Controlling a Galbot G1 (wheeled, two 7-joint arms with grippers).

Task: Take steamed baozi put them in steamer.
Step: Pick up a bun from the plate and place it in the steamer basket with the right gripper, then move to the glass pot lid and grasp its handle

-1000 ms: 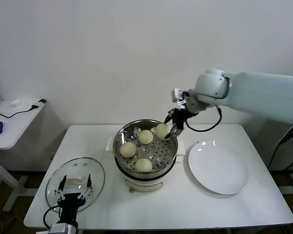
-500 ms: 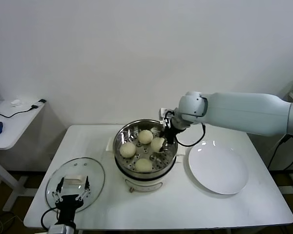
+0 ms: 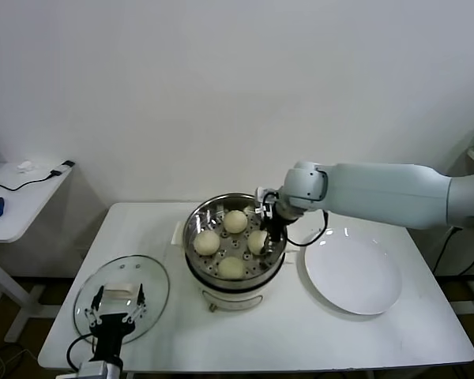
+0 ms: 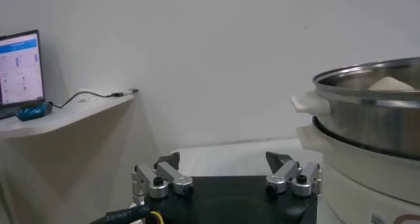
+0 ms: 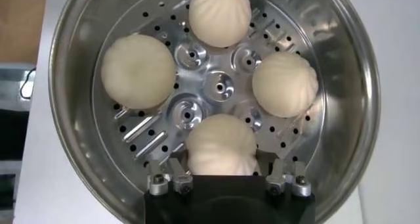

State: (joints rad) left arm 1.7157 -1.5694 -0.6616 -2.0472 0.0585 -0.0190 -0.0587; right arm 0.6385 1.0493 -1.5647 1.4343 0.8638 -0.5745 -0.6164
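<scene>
The right pincer (image 3: 267, 227) has come down from above the far rim into the steamer (image 3: 196, 219), its arm reaching in from the right. A second ago it held a baozi high near the back edge; half a second ago that bun was lower, over the tray. Now the bun (image 3: 257, 241) sits on the perforated tray on the steamer's right side, between the pincer's fingers (image 5: 172, 180), which in the right wrist view stand spread on either side of it rather than clamped; whether they touch its sides cannot be told.

All four baozi are in the steamer: one at the back (image 3: 235, 221), one on the left (image 3: 207, 242), one at the front (image 3: 231, 268), and the one just lowered. The three others lie where they were in the earlier frames.

The white plate (image 3: 352, 271) lies bare on the surface (image 3: 300, 335) to the right of the steamer, unmoved. The glass lid (image 3: 146, 272) rests at the front left.

The left pincer (image 3: 115, 317) hangs low over the lid, jaws wide apart and holding nothing, as before.
</scene>
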